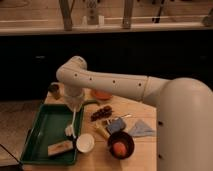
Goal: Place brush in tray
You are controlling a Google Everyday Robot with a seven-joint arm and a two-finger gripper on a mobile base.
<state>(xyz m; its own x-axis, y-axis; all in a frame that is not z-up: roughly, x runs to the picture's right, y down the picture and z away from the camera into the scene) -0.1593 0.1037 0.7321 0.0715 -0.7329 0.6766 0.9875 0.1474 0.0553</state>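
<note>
My gripper (74, 106) hangs below the white arm's wrist, over the right part of the dark-green tray (42, 131). It is shut on the top of the brush's white handle. The brush (71, 124) points steeply downward, its small pale head low over the tray floor near the tray's right rim. Whether the head touches the floor I cannot tell.
A tan block (59, 148) lies in the tray's near right corner. A white cup (85, 142) stands just outside the rim. Further right are a yellow-handled tool with blue pad (112, 125), a dark bowl holding an orange ball (121, 145), a blue cloth (143, 129), and an orange bowl (102, 95).
</note>
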